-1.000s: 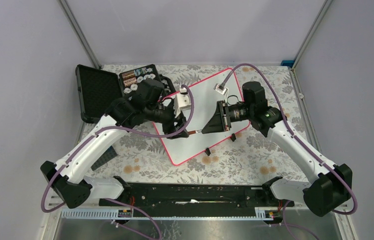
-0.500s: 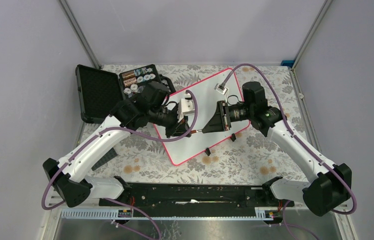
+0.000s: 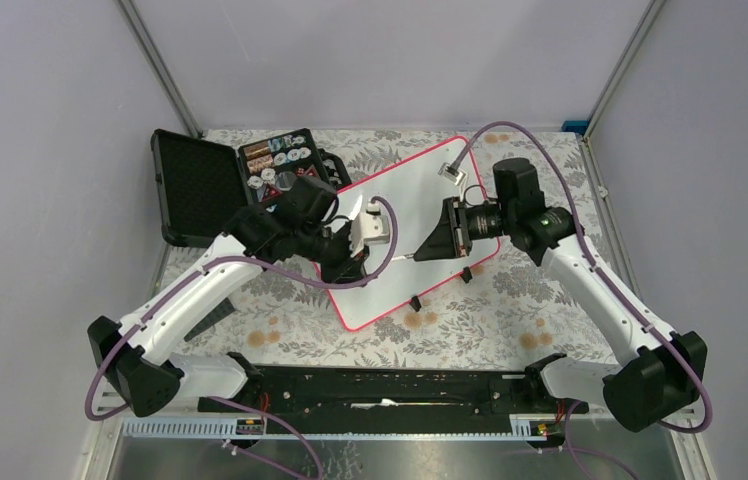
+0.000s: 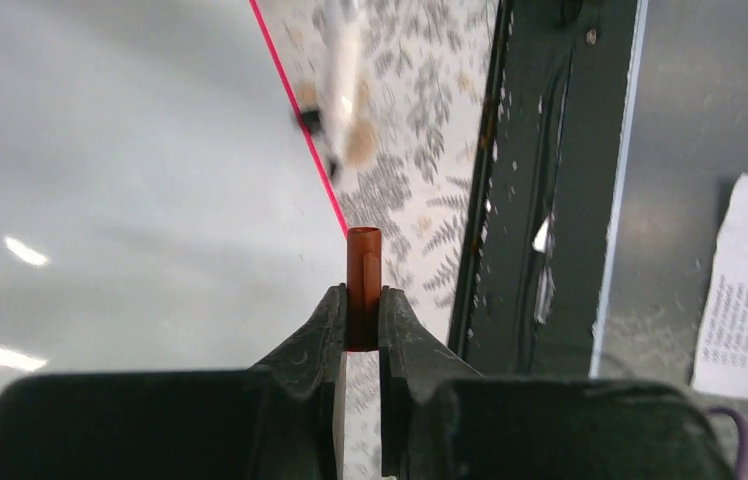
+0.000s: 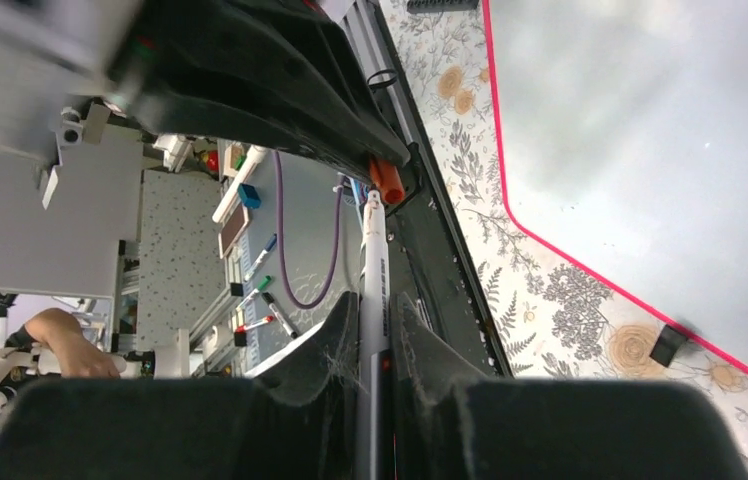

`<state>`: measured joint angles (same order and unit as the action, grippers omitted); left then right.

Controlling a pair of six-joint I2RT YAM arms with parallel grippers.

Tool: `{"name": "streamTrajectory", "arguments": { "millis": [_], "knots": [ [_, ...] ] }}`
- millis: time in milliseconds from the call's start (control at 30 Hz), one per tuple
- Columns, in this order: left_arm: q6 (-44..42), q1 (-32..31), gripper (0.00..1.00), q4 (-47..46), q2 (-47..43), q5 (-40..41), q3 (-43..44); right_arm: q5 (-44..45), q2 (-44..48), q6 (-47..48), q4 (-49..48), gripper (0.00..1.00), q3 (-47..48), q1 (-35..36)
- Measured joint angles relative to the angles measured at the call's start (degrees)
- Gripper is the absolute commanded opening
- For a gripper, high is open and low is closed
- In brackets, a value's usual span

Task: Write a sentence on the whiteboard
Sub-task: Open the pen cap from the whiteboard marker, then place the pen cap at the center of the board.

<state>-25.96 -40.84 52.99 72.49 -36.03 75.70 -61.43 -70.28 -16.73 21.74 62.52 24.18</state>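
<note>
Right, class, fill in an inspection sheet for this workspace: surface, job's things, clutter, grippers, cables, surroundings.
Surface: floral cloth covers the table.
Job's things: whiteboard lies flat and askew; no writing seen on it.
Clutter: open black case at the far left, small items inside.
Grippers: left gripper shut on a brown marker cap; right gripper shut on a white marker.
Cables: a purple cable runs along each arm.
Surroundings: grey walls, metal frame posts.

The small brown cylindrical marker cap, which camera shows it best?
Left wrist view: the small brown cylindrical marker cap sits centred, pinched by the left gripper. Right wrist shows it smaller, off-centre. Top external: too small to tell.
</note>
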Motion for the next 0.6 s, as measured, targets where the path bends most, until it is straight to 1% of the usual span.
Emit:
{"name": "streamTrajectory", "arguments": {
  "millis": [133,267,367,433,600],
  "knots": [
    [-0.2,-0.1,0.00,4.5,-0.2,2.0,-3.0,0.0,0.2,2.2,1.8,0.00,3.1,-1.3],
    [-0.2,0.0,0.00,6.3,-1.5,2.8,-4.7,-0.2,1.1,3.9,3.2,0.00,4.5,-2.3],
    [-0.2,2.3,0.00,7.6,-3.9,2.7,-5.2,-0.4,1.3,4.9,3.9,0.00,4.9,-3.3],
    [-0.2,6.4,0.00,8.0,-6.1,2.0,-5.3,-0.7,1.3,5.2,4.5,0.00,4.9,-3.8],
    [-3.5,23.0,0.00,11.7,-9.7,-0.7,-3.4,-0.8,1.3,5.9,5.2,0.00,4.9,-4.0]
  ]
}}
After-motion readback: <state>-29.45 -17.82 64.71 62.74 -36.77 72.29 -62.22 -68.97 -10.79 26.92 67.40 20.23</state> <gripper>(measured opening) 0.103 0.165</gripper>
